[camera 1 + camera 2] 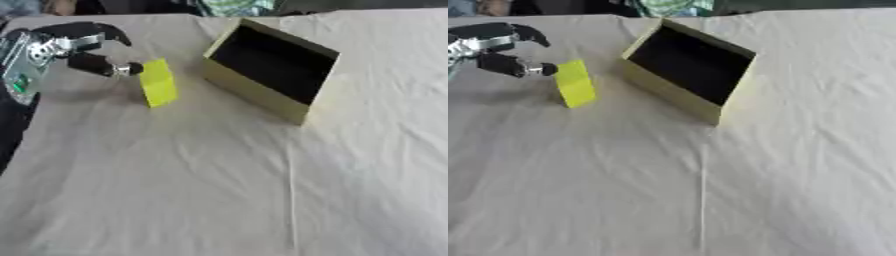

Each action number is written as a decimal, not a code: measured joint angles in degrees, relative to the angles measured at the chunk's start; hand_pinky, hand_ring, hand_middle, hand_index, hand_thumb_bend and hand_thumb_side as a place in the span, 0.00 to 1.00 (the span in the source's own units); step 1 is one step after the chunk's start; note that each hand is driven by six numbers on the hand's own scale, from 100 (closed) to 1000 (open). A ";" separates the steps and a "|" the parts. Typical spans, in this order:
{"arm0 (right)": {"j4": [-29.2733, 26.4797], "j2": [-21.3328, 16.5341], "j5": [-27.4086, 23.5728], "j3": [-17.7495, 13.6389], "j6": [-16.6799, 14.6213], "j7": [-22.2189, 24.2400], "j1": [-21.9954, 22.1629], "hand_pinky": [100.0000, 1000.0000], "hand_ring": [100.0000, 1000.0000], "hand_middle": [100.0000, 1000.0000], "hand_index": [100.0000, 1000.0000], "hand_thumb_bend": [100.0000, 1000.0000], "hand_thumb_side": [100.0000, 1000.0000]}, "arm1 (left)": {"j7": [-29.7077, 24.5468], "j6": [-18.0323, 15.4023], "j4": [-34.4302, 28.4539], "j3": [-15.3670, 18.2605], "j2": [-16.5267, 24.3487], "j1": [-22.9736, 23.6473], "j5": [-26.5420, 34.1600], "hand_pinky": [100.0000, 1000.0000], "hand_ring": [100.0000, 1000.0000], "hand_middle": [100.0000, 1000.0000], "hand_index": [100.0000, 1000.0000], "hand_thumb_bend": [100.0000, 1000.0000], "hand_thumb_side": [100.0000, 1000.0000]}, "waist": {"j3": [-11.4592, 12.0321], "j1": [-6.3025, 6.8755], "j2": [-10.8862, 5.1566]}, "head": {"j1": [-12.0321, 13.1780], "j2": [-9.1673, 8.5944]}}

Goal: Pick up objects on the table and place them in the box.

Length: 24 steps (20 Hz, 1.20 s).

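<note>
The left hand (87,47) has black fingers with silver joints, on a silver wrist with green markings.

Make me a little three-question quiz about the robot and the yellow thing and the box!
1. True or false: the yellow block is already inside the box.
2. Which robot hand is at the block? A) left B) right C) both
3. Fill in: the box lies on a ___ tablecloth.

Key:
1. False. It stands on the cloth, left of the box.
2. A. The left robot hand reaches in from the left, a fingertip at the block's side; no right one shows.
3. White.
</note>
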 measured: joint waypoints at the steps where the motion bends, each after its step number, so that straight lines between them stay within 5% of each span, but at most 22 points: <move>1: 0.00 0.06 -0.03 0.05 0.01 0.01 0.02 0.75 0.64 0.61 0.87 0.00 0.70 | 0.12 -0.12 0.29 -0.17 -0.12 0.00 -0.44 1.00 1.00 0.92 0.93 0.46 0.84 | 0.00 0.00 -0.04 | 0.00 0.02; 16: 0.00 0.29 -0.25 0.13 0.11 0.10 0.15 0.75 0.64 0.60 0.87 0.00 0.71 | -0.59 -1.56 3.40 0.03 -2.61 -0.15 -2.44 1.00 1.00 0.91 0.93 0.39 0.84 | -0.45 0.00 -0.04 | 0.47 -0.05; 24: 0.00 0.34 -0.25 0.14 0.27 0.10 0.44 0.75 0.64 0.60 0.87 0.00 0.71 | 0.28 -1.33 -0.14 -0.04 -2.50 -0.49 -2.05 1.00 1.00 0.91 0.93 0.33 0.85 | -0.03 0.12 -0.04 | -0.26 -0.01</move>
